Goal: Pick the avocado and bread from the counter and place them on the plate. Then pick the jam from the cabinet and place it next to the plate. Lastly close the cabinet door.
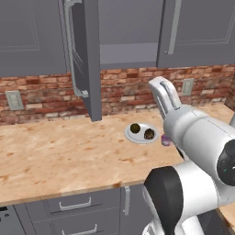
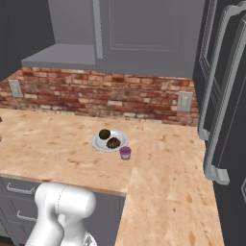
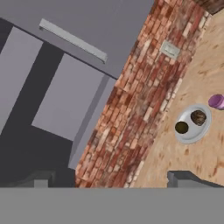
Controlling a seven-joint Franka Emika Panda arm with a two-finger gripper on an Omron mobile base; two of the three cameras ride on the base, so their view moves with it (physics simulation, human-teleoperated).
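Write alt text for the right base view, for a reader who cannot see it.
A small plate on a beige counter holds an avocado and a piece of bread, with a jam jar beside the plate's near right edge. Behind runs a brick wall, under an open grey cabinet.

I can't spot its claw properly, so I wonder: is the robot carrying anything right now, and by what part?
Nothing seems held: the avocado and bread lie on the plate, the jam beside it.
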